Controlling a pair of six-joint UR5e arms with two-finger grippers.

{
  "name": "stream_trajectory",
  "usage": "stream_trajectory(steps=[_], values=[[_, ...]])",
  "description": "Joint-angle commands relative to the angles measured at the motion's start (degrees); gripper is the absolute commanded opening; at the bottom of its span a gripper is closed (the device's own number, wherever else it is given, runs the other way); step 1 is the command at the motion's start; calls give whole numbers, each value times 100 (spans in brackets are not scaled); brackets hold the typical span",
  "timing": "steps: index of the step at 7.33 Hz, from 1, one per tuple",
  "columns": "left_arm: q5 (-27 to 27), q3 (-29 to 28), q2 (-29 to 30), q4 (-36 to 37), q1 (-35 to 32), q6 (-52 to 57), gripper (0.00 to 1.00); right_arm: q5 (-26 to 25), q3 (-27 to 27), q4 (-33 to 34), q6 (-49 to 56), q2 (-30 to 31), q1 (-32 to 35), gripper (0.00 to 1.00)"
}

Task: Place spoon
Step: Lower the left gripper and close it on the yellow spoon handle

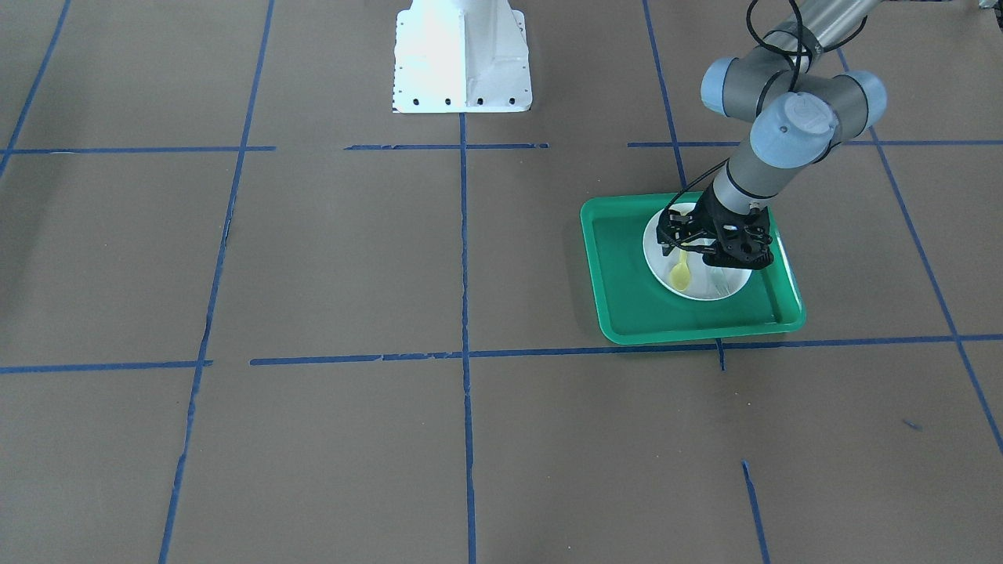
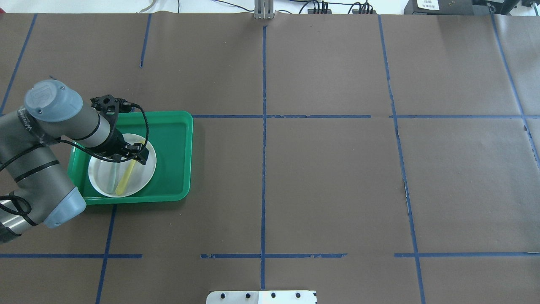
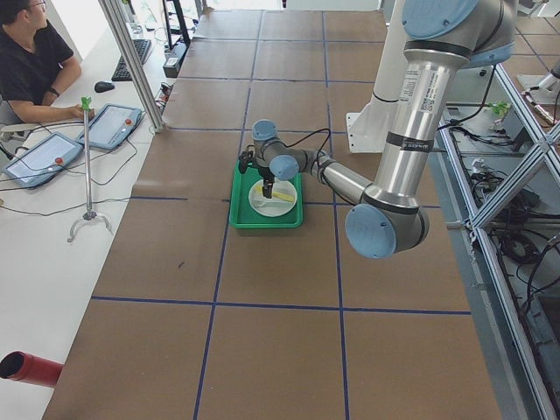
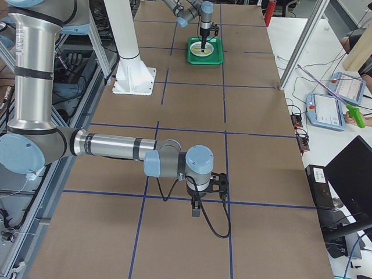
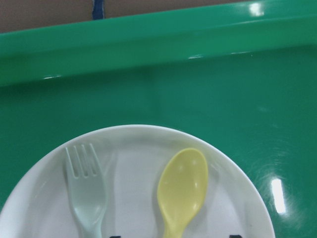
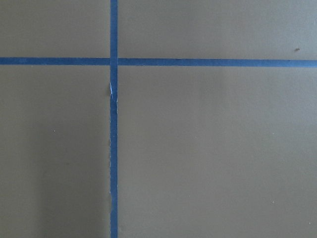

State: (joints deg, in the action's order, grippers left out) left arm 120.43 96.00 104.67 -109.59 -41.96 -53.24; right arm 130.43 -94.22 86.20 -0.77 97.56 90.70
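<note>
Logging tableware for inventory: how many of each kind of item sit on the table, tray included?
green tray: 1
white plate: 1
yellow spoon: 1
pale fork: 1
Total: 4

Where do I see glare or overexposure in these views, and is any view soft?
Left wrist view: bright glare spots on the glossy green plastic tray, and the small yellow plastic spoon looks slightly soft. Front-facing view: the white robot base is overexposed, its detail washed out. Right wrist view: fairly even light, no glare.
</note>
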Motion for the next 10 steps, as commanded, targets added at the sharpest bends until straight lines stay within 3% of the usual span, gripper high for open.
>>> stream_trajectory(steps=[1,7,8,10], values=[[7,-46,1,-71,4,-2,74,0,0,2,-2,0,0,100],[7,-81,-17,-63,56,15,70,0,0,-7,6,0,0,100],[7,-73,-26,-63,56,-2,63,0,0,2,6,0,0,100],[7,-55,-43,-63,56,-2,36,0,0,-7,-2,0,0,100]])
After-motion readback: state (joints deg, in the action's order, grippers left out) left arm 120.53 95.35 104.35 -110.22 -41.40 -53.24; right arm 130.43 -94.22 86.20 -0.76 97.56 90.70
